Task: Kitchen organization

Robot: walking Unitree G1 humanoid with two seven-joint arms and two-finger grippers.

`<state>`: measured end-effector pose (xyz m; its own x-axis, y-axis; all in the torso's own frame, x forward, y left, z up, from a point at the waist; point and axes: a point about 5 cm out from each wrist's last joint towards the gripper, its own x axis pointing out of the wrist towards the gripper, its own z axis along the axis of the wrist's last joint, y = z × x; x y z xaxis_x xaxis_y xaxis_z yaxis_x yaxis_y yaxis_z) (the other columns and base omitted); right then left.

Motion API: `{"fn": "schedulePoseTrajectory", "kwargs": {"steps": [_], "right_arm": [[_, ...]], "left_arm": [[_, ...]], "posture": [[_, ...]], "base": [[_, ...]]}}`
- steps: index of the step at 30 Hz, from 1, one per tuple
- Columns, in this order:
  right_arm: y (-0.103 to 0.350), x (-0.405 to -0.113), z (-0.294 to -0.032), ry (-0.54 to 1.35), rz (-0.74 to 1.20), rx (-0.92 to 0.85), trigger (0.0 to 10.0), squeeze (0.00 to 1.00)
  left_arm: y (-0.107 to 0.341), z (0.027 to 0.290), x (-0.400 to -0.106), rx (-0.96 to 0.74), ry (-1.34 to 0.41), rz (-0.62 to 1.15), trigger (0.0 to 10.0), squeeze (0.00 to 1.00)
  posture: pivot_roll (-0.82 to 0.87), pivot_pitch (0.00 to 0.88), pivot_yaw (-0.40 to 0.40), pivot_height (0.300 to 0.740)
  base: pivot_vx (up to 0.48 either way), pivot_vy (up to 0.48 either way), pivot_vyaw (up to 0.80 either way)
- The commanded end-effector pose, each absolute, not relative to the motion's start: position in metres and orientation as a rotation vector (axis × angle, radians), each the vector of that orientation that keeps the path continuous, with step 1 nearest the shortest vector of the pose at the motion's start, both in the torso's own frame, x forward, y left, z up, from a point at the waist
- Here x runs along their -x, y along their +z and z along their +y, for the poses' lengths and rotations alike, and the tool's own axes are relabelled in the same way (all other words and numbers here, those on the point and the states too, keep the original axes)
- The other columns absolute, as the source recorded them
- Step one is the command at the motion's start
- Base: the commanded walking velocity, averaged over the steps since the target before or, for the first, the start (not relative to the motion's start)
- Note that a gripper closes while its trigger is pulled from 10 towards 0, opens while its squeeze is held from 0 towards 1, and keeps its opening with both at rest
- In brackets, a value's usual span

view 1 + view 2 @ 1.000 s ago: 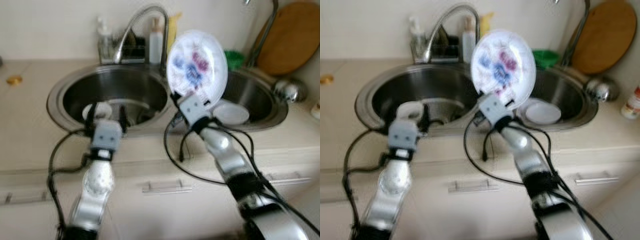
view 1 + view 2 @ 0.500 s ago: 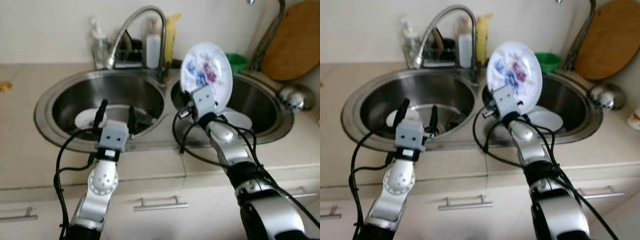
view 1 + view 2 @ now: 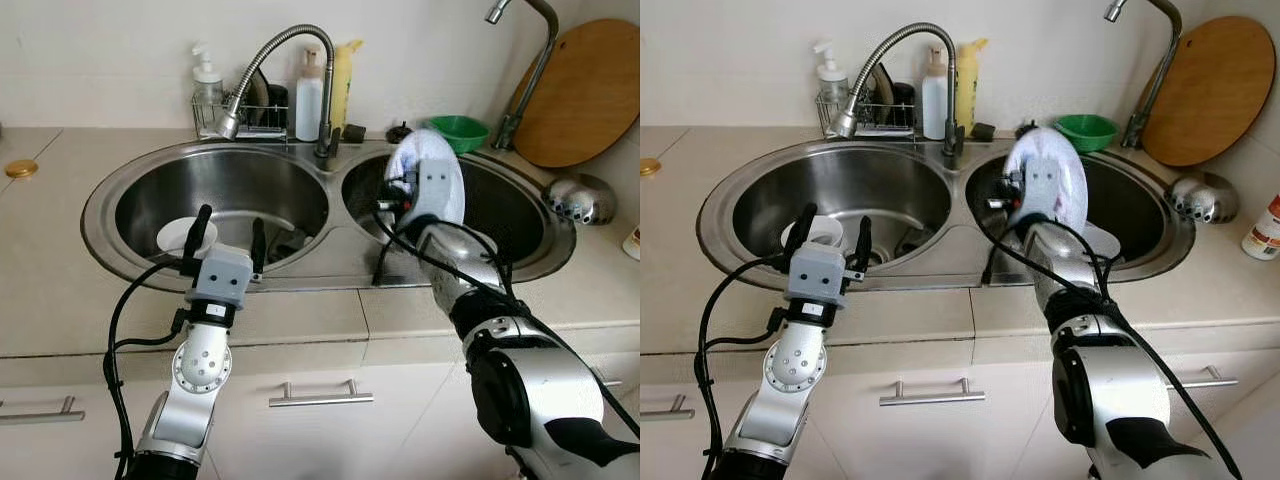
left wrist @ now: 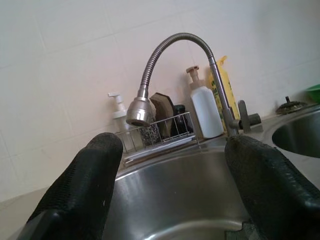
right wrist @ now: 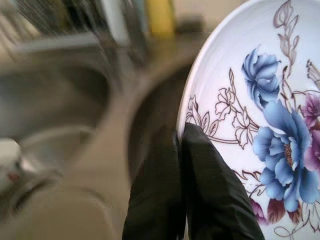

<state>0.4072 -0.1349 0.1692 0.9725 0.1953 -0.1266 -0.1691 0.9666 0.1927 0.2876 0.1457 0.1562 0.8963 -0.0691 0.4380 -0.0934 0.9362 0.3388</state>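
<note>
A: So, right gripper (image 5: 180,150) status?

B: My two black fingers (image 5: 210,200) are clamped on the rim of the flowered plate (image 5: 270,140), one finger on each face. I hold the plate upright, edge-on, above the right basin (image 3: 1140,210) of the double sink. Blue and purple blossoms show on its white face.

A: Anything under it?

B: Another white plate (image 3: 1102,240) lies in that basin, below and just beside the held one.

A: Left gripper (image 3: 226,232)?

B: Fingers spread apart, nothing between them. It hovers over the near rim of the left basin (image 3: 150,190), pointing toward the gooseneck faucet (image 4: 165,60). A small white dish (image 3: 178,235) sits in that basin, near the fingertips.

A: Background?

B: Soap bottles (image 4: 206,107) and a wire rack (image 4: 160,132) behind the faucet; green bowl (image 3: 1086,128), round wooden board (image 3: 1215,90) against the wall
</note>
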Motion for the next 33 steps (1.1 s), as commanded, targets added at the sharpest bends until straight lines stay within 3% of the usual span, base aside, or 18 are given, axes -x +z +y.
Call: {"fn": "schedulePoseTrajectory", "kwargs": {"steps": [1, 11, 12, 13, 14, 15, 19, 20, 21, 26, 33], "right_arm": [[0.177, -0.41, -0.143, 0.152, 0.138, -0.195, 0.0, 0.0], [0.151, -0.402, -0.178, -0.07, 0.298, -0.225, 0.0, 0.0], [0.151, -0.402, -0.181, -0.093, 0.305, -0.221, 0.9, 0.0], [0.15, -0.402, -0.183, -0.105, 0.315, -0.214, 4.7, 0.0], [0.149, -0.401, -0.184, -0.111, 0.322, -0.208, 4.7, 0.0], [0.146, -0.4, -0.184, -0.123, 0.349, -0.211, 10.0, 0.0], [0.143, -0.399, -0.186, -0.157, 0.36, -0.226, 10.0, 0.0], [0.143, -0.399, -0.187, -0.166, 0.36, -0.234, 10.0, 0.88], [0.142, -0.398, -0.188, -0.168, 0.362, -0.232, 10.0, 1.0], [0.152, -0.401, -0.191, -0.176, 0.289, -0.141, 10.0, 1.0], [0.172, -0.408, -0.166, -0.057, 0.166, -0.016, 10.0, 1.0]], "left_arm": [[0.153, 0.143, -0.288, -0.365, -0.003, -0.44, 10.0, 0.0], [0.15, 0.143, -0.287, -0.364, -0.005, -0.427, 10.0, 0.0], [0.15, 0.143, -0.288, -0.364, -0.005, -0.426, 10.0, 0.0], [0.15, 0.143, -0.288, -0.364, -0.005, -0.425, 10.0, 0.0], [0.15, 0.143, -0.288, -0.364, -0.005, -0.424, 10.0, 0.0], [0.15, 0.144, -0.288, -0.364, -0.006, -0.421, 10.0, 0.0], [0.148, 0.143, -0.288, -0.365, -0.009, -0.414, 10.0, 0.0], [0.148, 0.144, -0.288, -0.365, -0.009, -0.413, 10.0, 0.0], [0.148, 0.144, -0.288, -0.365, -0.009, -0.413, 10.0, 0.0], [0.147, 0.144, -0.287, -0.365, -0.008, -0.406, 10.0, 0.0], [0.146, 0.144, -0.287, -0.362, -0.007, -0.4, 10.0, 0.0]], "posture": [[0.1, 0.0, -0.061, 0.74], [0.09, 0.0, -0.059, 0.74], [0.09, 0.0, -0.059, 0.74], [0.09, 0.0, -0.059, 0.74], [0.09, 0.0, -0.059, 0.74], [0.09, 0.0, -0.056, 0.74], [0.09, 0.0, -0.057, 0.74], [0.09, 0.0, -0.056, 0.74], [0.09, 0.0, -0.056, 0.74], [0.09, 0.0, -0.057, 0.74], [0.09, 0.0, -0.06, 0.74]], "base": [[0.0, 0.0, 0.0], [0.0, 0.0, 0.0], [0.0, 0.0, 0.0], [0.0, 0.0, 0.0], [0.0, 0.0, 0.0], [0.0, 0.0, 0.0], [0.0, 0.0, 0.0], [0.0, 0.0, 0.0], [0.0, 0.0, 0.0], [0.0, 0.0, 0.0], [0.0, 0.0, 0.0]]}}
